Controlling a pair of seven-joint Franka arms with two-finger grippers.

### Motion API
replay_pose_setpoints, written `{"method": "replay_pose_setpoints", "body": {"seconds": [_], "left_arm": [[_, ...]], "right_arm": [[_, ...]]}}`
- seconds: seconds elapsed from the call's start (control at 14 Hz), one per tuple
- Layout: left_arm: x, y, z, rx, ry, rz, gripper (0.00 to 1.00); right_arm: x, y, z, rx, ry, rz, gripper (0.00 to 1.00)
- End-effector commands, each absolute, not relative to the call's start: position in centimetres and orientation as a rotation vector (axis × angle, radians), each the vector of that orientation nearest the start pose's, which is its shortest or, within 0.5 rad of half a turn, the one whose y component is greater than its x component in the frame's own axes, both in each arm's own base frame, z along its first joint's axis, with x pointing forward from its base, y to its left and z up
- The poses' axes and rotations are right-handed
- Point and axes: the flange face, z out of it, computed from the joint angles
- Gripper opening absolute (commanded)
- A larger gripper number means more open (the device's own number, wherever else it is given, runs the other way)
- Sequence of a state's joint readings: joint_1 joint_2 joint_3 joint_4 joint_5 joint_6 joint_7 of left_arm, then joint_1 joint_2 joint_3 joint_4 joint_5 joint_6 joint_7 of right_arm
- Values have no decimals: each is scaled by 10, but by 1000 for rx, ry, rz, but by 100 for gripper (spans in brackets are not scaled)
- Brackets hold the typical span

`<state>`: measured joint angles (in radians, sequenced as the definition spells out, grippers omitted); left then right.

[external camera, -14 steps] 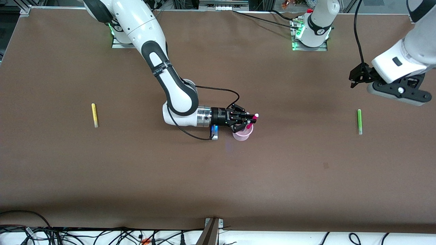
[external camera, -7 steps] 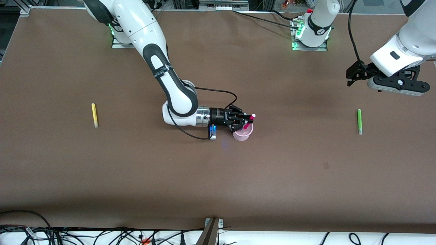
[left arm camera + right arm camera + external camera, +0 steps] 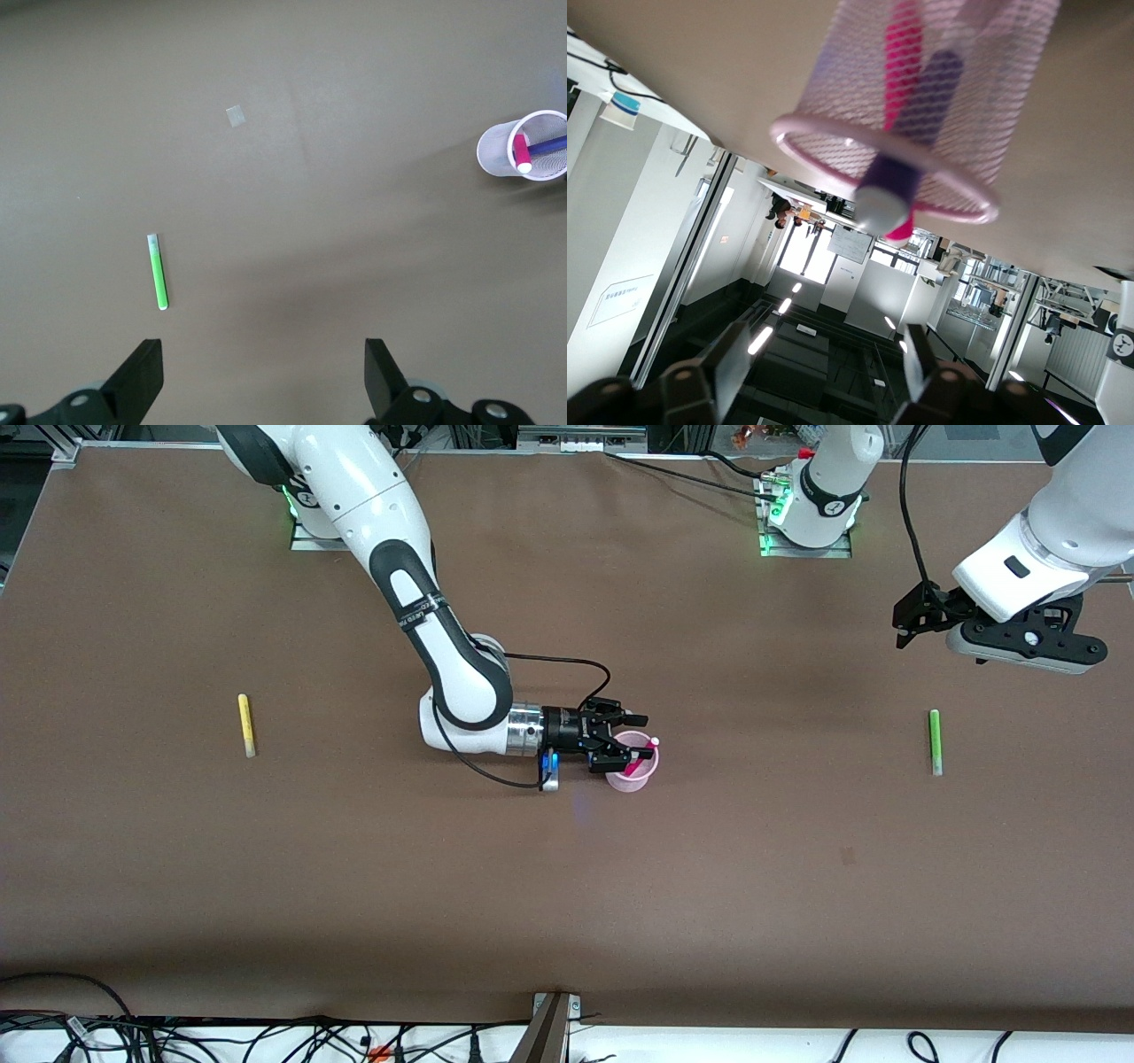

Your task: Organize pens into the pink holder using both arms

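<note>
The pink holder (image 3: 633, 765) stands a little below the middle of the front frame, mouth up, closest to the camera of the task's things. The magenta pen (image 3: 640, 756) leans inside it, pale cap poking over the rim, and the left wrist view shows a purple pen (image 3: 551, 145) in there too. So two pens look home and two are left, by my reckoning.

Above the cup's rim is the right gripper (image 3: 620, 739), reaching in sideways from the frame's left with its fingers spread apart and nothing between them. It looks to have let the magenta pen go; the wide jaws keep clear of the rim so the light cup won't tip.

At about the same height in the frame lie the two loose pens. The green pen (image 3: 934, 741) lies flat at centre right and the yellow pen (image 3: 245, 724) flat at centre left, each well apart from the cup. Each sits on the side of the arm best placed to fetch it, which is likely why both arms are used.

Farther up, in the upper right corner, the left gripper (image 3: 911, 622) hangs above the table near the green pen, jaws wide open and empty. Its camera looks straight down with the green pen (image 3: 158, 272) ahead of the left finger's tip, so I judge it is lining up for a descent.
</note>
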<state>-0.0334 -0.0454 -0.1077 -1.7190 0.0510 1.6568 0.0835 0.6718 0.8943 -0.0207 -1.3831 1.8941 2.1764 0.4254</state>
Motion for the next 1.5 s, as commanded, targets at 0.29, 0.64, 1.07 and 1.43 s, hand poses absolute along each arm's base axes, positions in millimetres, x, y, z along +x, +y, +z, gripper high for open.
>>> {"method": "replay_pose_setpoints", "body": {"seconds": [0.29, 0.64, 1.07, 1.43], "left_arm": [[539, -73, 589, -3081, 337, 13, 100], [539, -74, 589, -3081, 340, 10, 100], [539, -74, 589, -3081, 340, 10, 100], [539, -74, 589, -3081, 340, 10, 100]], "right_arm": [[631, 408, 304, -1997, 757, 473, 100], [639, 343, 382, -2444, 443, 337, 100], [648, 176, 483, -2791, 136, 204, 100], [601, 98, 581, -2992, 49, 173, 100]]}}
